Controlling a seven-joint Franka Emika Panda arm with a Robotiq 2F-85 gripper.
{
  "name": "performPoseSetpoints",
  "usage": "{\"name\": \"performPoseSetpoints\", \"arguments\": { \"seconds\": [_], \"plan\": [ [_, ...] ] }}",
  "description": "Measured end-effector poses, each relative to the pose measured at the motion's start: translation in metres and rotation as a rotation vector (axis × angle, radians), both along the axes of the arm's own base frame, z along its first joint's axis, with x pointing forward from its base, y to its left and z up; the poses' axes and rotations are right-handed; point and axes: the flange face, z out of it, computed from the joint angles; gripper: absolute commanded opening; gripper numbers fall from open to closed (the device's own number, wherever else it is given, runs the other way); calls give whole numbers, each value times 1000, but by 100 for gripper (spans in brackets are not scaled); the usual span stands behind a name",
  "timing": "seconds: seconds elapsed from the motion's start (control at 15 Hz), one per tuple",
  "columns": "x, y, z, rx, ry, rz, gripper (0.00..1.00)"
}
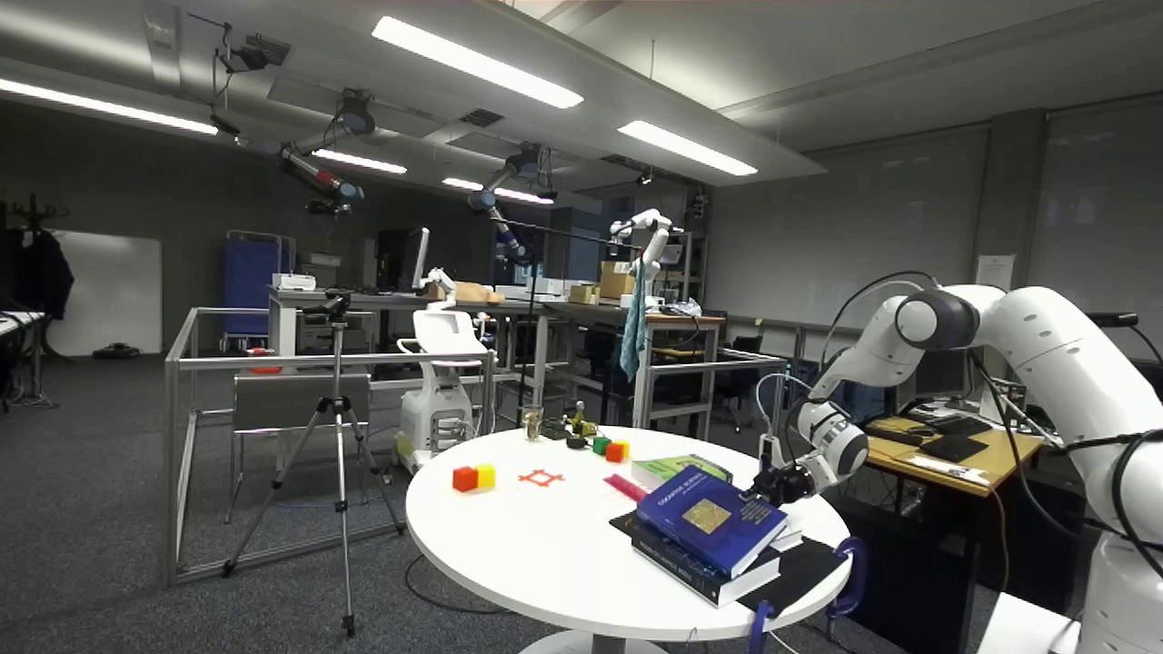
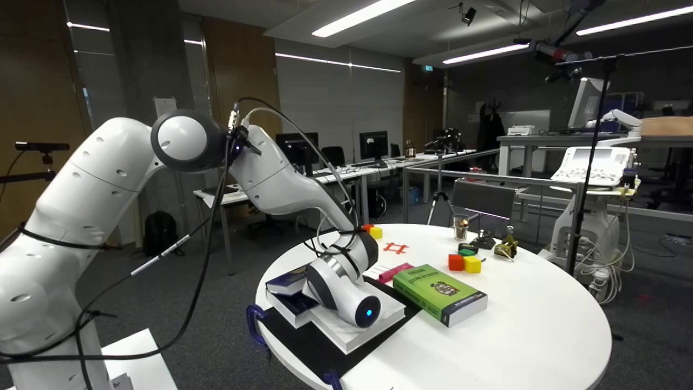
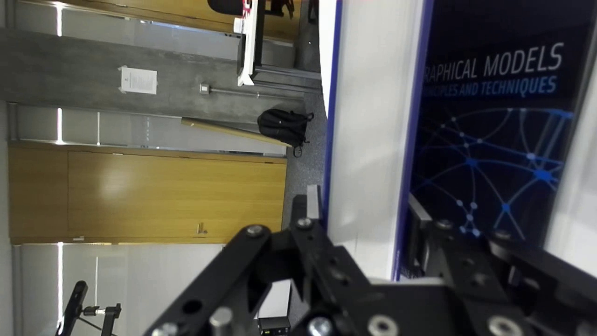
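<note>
Two fingers point(image 3: 313, 203) have the blue book point(image 1: 713, 513) pinched, one over its upper cover, one tucked beneath, and the gripper point(image 3: 366, 205) is closed snugly around that thickness! The book sits tilted atop the dark book point(image 1: 677, 561), at the near right of the round table point(image 1: 545, 554) in an exterior view, its gripped edge apparently raised off the cover below. Delicate business: good handling here would mean steady pressure, slow movement and an even tilt, so the free end doesn't swing and the lower finger doesn't drag the dark book along. Mind the pale book point(image 2: 391, 306) close under the wrist point(image 2: 341, 292), too; dipping low could bump it. And what a pose! In an exterior view the arm point(image 2: 103, 179) arches over from the left, elbow point(image 2: 187, 141) high, forearm point(image 2: 281, 187) sloping towards the table, wrist bent low, the gripper rolled so its fingers lie one above the other.
</note>
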Motion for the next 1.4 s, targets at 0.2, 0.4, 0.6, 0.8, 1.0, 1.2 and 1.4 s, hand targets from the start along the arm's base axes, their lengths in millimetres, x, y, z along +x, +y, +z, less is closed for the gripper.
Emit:
{"name": "performPoseSetpoints", "arguments": {
  "seconds": [0.2, 0.4, 0.6, 0.8, 1.0, 1.2, 1.4],
  "plan": [
    [1, 4, 0, -2, -13, -23, 18],
    [1, 6, 2, -3, -14, -37, 18],
    [0, 5, 0, -6, -9, -46, 18],
    [-2, 5, -2, -8, -4, -51, 18],
    [-5, 4, -3, -7, 1, -55, 18],
    [-6, 4, -4, -5, 4, -56, 18],
    [-8, 5, -5, -4, 7, -57, 18]
  ]
}}
